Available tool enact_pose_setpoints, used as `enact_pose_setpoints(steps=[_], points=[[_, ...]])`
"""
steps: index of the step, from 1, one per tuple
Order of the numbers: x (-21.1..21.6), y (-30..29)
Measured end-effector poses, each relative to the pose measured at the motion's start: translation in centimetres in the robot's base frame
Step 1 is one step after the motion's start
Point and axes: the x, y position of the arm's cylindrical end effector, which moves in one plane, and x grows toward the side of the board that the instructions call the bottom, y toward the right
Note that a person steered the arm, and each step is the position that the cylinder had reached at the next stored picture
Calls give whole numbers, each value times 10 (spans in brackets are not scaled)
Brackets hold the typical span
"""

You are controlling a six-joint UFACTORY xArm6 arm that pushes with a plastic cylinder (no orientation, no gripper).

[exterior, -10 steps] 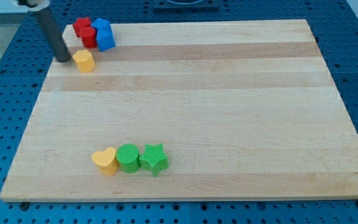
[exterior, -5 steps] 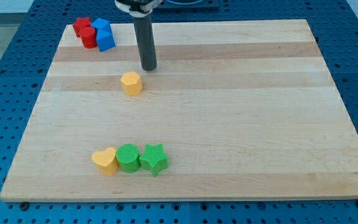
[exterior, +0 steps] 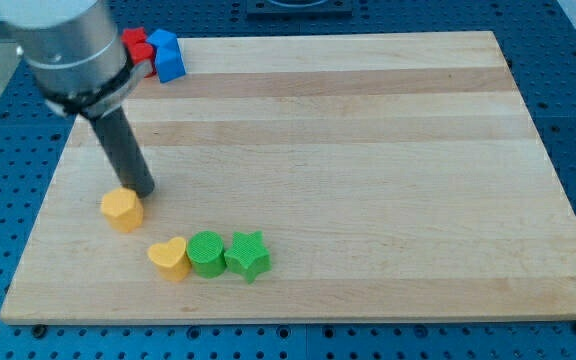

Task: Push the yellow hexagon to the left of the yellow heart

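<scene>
The yellow hexagon (exterior: 122, 210) lies near the view's lower left of the wooden board (exterior: 368, 150). The yellow heart (exterior: 169, 257) lies below and to the right of it, a small gap apart. My tip (exterior: 141, 191) stands just above and right of the hexagon, touching or almost touching its upper right edge. The rod leans up to the view's left, where the grey arm housing (exterior: 63, 45) fills the top left corner.
A green round block (exterior: 206, 253) and a green star (exterior: 247, 255) sit in a row right of the heart, touching each other. Red blocks (exterior: 136, 44) and blue blocks (exterior: 168, 56) cluster at the board's top left corner, partly hidden by the arm.
The yellow hexagon has moved down and to the left, from the upper board to just above-left of the heart. My tip has followed it down and left.
</scene>
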Motion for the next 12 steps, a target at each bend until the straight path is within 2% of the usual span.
enact_pose_setpoints(steps=[2,4,5,7,9,11,12], points=[[-35,-7],[38,-18],[45,-19],[42,-78],[67,-48],[90,-54],[90,-33]])
